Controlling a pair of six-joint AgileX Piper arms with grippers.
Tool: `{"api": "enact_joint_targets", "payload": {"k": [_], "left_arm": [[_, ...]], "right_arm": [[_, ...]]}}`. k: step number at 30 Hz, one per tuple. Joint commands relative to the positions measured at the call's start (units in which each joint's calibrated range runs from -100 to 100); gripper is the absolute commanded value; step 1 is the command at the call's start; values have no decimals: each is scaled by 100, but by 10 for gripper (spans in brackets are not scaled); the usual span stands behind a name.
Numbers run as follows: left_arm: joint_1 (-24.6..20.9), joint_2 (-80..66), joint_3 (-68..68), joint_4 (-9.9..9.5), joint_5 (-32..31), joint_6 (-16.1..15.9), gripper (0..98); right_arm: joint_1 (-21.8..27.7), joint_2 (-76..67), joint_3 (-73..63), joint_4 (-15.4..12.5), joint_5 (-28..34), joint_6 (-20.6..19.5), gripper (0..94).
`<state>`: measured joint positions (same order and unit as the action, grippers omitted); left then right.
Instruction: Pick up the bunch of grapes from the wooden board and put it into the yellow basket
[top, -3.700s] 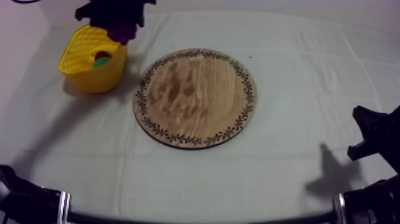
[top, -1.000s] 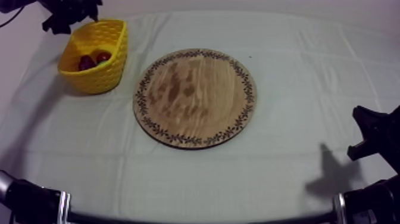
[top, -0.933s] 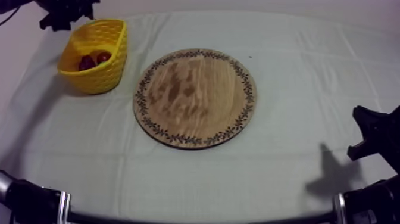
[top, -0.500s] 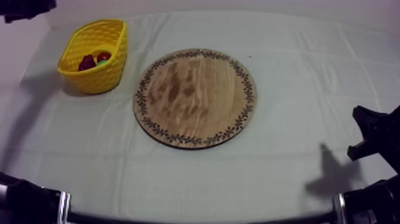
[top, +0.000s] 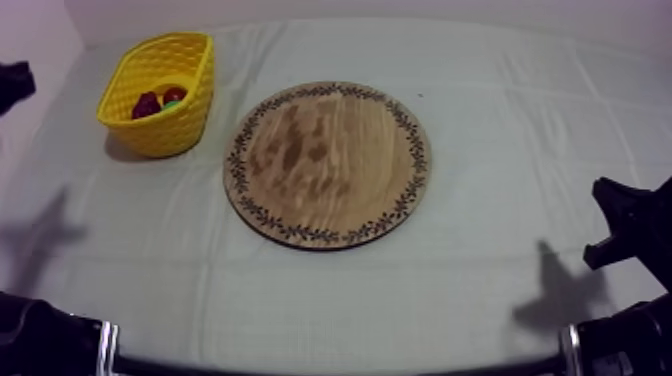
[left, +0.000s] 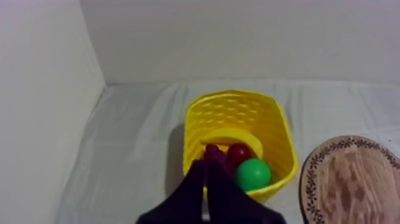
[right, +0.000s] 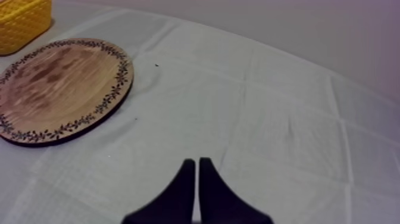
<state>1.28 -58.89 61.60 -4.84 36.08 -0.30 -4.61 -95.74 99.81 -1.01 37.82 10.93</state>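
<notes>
Looking down from above, where do we find the bunch of grapes (top: 147, 104)? one of us asks.

Inside the yellow basket (top: 190, 60), the other answers, at the far left of the tabletop (top: 500, 290). We see the bunch as a dark lump lying just beside the small red fruit (top: 175, 94). The wooden board (top: 328, 165) lies flat in the middle of the tabletop, near the basket but not touching it.

And how does our left claw (left: 206, 170) stand?

Its two black fingers lie together as a narrow wedge with nothing between them, raised off to the left of the basket. Past its tip we see a banana (left: 238, 132) curved along the far side of the basket. The red fruit is in front of the banana, and a round green fruit (left: 253, 174) sits right beside the red one.

And the right one?

Our right claw (right: 197, 162) is pressed together in the same way, a narrow wedge gripping nothing. It hangs over the tabletop, well apart from the board. From above we see it low at the right edge.
</notes>
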Motion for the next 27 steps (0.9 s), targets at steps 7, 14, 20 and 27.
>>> {"api": "enact_joint_targets", "payload": {"k": [7, 14, 20, 27], "left_arm": [[-78, -2791, 2080, -21, 6, 116, 0], [-138, -3537, 2763, -5, 3, 59, 0], [-200, -3955, 3379, 2, -283, -31, 0], [-312, -4074, 3794, 49, -819, -41, 0]], "right_arm": [[2, -1, -3, 1, 0, -1, 4], [2, -1, -3, 1, 0, -1, 4], [2, -1, -3, 1, 0, 1, 4], [2, -1, -3, 1, 0, 0, 4]]}}
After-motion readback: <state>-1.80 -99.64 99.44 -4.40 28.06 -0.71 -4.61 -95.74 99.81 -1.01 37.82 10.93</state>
